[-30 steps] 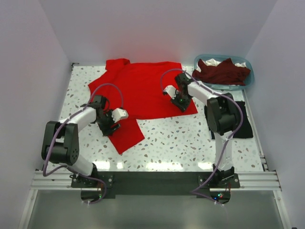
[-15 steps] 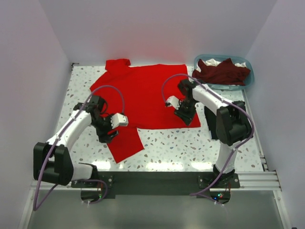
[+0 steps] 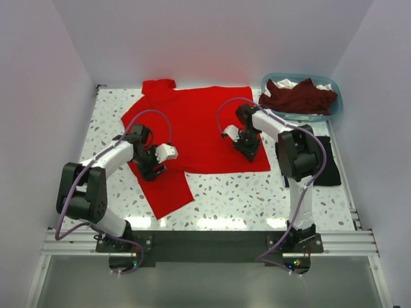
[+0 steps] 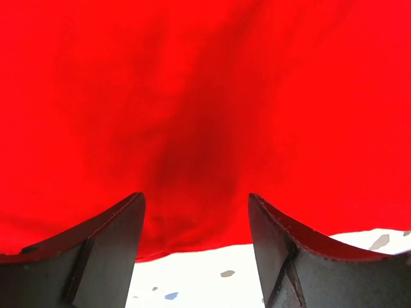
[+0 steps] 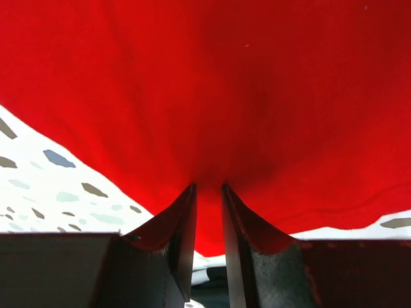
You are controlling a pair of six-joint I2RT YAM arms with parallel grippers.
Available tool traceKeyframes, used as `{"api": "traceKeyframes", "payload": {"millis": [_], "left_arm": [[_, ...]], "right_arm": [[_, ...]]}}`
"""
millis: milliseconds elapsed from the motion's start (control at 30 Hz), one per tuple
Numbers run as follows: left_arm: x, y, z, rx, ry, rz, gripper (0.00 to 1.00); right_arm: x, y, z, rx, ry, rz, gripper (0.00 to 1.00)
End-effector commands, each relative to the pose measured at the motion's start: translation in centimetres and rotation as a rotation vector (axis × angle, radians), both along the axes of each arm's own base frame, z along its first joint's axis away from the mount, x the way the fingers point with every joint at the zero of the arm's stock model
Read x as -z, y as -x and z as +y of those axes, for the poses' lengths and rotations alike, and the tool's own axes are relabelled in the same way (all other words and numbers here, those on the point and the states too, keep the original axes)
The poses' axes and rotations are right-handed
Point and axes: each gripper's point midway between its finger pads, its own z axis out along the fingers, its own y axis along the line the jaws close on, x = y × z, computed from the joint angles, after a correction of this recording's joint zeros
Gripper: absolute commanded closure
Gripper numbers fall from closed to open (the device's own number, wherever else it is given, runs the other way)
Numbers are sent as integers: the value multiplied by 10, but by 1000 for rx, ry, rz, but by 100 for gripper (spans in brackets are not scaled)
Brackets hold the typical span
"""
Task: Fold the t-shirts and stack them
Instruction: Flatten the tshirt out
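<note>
White walls close off three sides, and the speckled bench (image 3: 257, 192) sits in the middle. I see the red t-shirt (image 3: 192, 122) lying spread out on it, mostly flat, with one part sticking out toward my left arm. It is not folded yet.

My left claw (image 4: 196, 205) hangs over the near edge of the red t-shirt with its fingers spread wide, holding nothing. My right claw (image 5: 209, 192) is just over the near right part of the same shirt, with its fingers slightly apart, holding nothing.

The black t-shirt (image 3: 327, 174) lies at the right side of the bench, partly hidden by my right arm. I cannot tell if it is folded. The maroon t-shirt (image 3: 298, 96) is in a heap in the blue basket (image 3: 338, 102).

I think I am near the start. No stack shows anywhere.
</note>
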Motion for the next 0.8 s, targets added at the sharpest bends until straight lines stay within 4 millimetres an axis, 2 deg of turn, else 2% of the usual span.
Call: {"api": "traceKeyframes", "payload": {"millis": [0, 133, 200, 267, 367, 567, 667, 767], "left_arm": [[23, 9, 7, 21, -96, -4, 31], [44, 56, 8, 80, -144, 125, 35], [46, 71, 5, 119, -153, 146, 36], [50, 101, 3, 175, -144, 234, 36], [46, 130, 1, 225, -114, 315, 37], [17, 144, -15, 312, -50, 316, 36], [1, 155, -25, 369, -13, 345, 37], [-19, 137, -37, 355, 17, 278, 34]], "right_arm": [[0, -10, -5, 6, 29, -51, 74], [11, 3, -8, -16, 52, -21, 75], [14, 12, -10, -25, 54, -1, 75], [14, 25, -11, -42, 56, 28, 75], [14, 48, -15, -60, 62, 99, 77], [-2, 93, -24, -114, 60, 171, 77], [-14, 97, -22, -127, 36, 182, 74], [-32, 83, -14, -124, 4, 140, 73]]}}
